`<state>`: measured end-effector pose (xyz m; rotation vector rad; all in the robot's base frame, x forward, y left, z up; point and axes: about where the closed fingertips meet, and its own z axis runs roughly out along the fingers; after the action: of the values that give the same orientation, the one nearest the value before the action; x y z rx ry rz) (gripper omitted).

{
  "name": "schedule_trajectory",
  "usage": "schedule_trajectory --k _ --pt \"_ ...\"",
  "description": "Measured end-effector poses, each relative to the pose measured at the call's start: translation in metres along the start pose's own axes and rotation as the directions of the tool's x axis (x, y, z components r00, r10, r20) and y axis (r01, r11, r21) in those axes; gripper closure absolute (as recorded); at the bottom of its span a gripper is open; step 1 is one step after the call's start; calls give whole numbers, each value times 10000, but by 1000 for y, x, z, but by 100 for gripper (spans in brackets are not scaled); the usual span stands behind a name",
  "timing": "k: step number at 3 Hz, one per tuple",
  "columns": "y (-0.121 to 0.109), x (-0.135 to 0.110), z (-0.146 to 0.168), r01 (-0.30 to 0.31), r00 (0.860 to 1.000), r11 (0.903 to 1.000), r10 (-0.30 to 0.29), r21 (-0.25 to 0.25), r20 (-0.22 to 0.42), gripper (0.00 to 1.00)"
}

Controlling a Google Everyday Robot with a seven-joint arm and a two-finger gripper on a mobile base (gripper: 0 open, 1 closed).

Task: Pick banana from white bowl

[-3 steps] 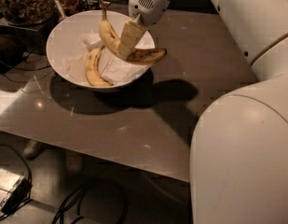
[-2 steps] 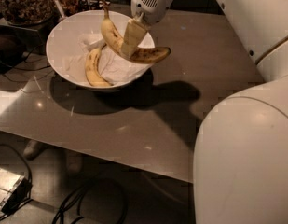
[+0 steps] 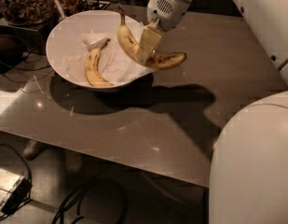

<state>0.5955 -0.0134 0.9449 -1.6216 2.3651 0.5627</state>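
1. The gripper [image 3: 146, 50] hangs over the right edge of the white bowl [image 3: 51, 43].
2. Its fingers [image 3: 149, 40] pinch the middle of the banana [image 3: 168, 60], the one with many brown spots.
3. The stem points up, left of the fingers. The other end sticks out to their right, past the bowl's edge.
4. Down and left of the fingers, a cleaner yellow banana [image 3: 93, 68] lies inside the bowl.
5. The bowl sits on a gray table [image 3: 218, 64].
6. A dark jar [image 3: 22, 3] stands far left of the fingers.

One camera, perhaps head-mounted, looks down near the table [image 3: 134, 129], tool [image 3: 146, 46] at top centre.
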Motion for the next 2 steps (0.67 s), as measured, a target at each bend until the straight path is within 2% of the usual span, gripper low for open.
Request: schedule_trajectory --k 1,2 --pt "4 38 -11 -730 9969 9971 736 230 -262 100" --pt "-2 30 -9 -705 9975 9966 705 417 17 100"
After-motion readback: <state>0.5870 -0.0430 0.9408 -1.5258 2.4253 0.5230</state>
